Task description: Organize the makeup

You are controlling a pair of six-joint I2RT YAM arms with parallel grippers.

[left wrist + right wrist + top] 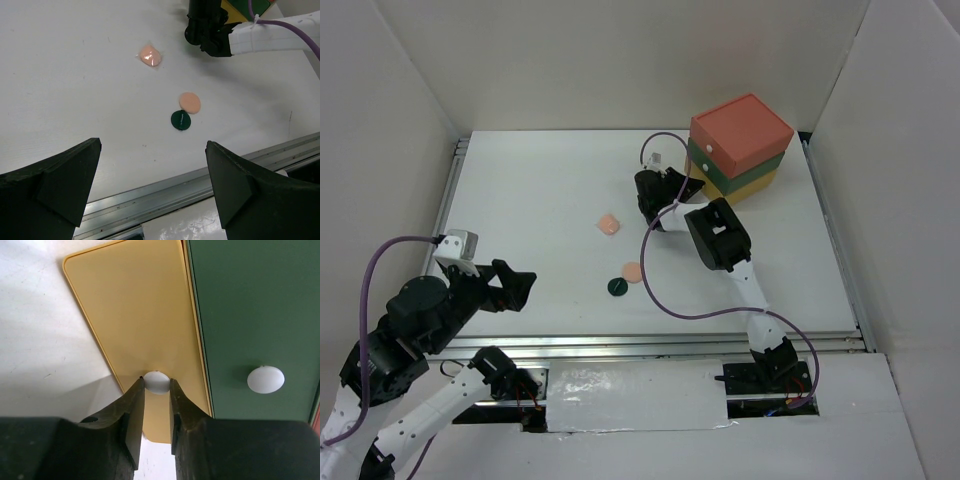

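Right gripper [157,386]: jaws narrowly apart, flanking the white knob [156,380] of the yellow drawer [135,310]; clamping cannot be confirmed. Left gripper [152,150]: jaws wide apart, empty. Dark green disc [617,287] touches one peach compact [632,271] at its 7 o'clock. Second peach compact [609,224] lies apart at 11 o'clock.

far peach compact [608,225]: flat, alone | near peach compact [632,271]: flat, touching dark green disc [617,287]

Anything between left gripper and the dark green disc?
Nothing: only bare white table lies between the left gripper and the dark green disc, clearest in the left wrist view.
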